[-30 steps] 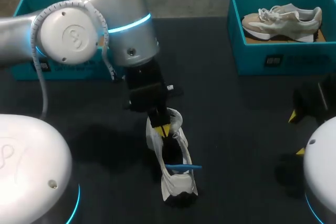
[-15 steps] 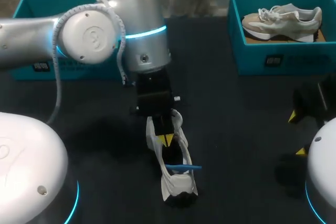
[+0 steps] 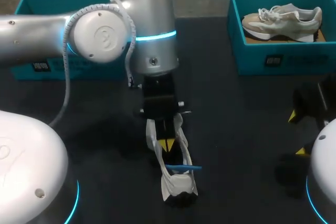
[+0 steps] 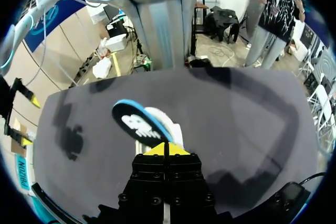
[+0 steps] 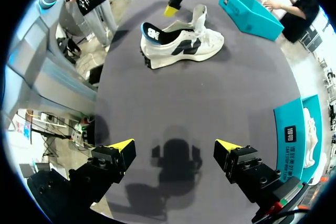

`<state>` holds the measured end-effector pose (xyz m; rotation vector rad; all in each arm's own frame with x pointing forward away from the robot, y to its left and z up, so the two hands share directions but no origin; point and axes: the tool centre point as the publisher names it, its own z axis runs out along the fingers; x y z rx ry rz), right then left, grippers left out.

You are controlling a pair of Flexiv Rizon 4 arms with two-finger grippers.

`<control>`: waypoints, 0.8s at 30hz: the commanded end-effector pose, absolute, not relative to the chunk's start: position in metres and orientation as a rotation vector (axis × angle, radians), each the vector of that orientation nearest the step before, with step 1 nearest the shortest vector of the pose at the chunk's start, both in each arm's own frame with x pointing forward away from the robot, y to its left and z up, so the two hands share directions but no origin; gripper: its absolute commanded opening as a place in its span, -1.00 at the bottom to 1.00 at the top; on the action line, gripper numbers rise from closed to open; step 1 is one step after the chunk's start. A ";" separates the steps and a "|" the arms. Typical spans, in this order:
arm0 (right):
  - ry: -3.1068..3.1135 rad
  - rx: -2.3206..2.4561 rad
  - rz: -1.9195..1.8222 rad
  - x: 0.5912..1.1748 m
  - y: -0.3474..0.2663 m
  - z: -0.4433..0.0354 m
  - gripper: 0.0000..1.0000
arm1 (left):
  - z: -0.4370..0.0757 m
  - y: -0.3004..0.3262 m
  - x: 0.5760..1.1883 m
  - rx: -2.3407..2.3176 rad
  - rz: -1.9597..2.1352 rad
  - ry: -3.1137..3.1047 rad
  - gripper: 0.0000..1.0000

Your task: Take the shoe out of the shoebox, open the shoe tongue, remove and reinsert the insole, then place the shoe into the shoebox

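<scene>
shoe (image 3: 177, 184) | under left end effector (image 3: 167, 144) | closed, empty | right end effector (image 5: 174, 145) wide open

Two shoes: white shoe (image 3: 178, 184), beige shoe (image 3: 283, 18); two shoeboxes: left shoebox (image 3: 94, 69), right shoebox (image 3: 304, 59); one insole (image 5: 157, 32).

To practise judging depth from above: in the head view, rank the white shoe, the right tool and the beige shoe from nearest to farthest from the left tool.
1. White shoe: in the middle, with the left tool reaching into it.
2. Right tool: near side, far right.
3. Beige shoe: far right corner, inside its box.
</scene>
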<state>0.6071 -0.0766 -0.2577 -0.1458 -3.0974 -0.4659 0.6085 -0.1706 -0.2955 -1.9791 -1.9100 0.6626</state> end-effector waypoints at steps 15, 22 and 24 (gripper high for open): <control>-3.102 -0.148 -0.465 0.604 -0.078 -0.258 1.00 | -0.345 -0.185 0.592 -1.927 0.624 -1.897 -1.00; -3.102 -0.148 -0.465 0.604 -0.078 -0.258 1.00 | -0.367 -0.192 0.587 -1.949 0.576 -1.882 -1.00; -3.102 -0.148 -0.465 0.604 -0.078 -0.258 1.00 | -0.375 -0.194 0.587 -1.960 0.534 -1.895 -1.00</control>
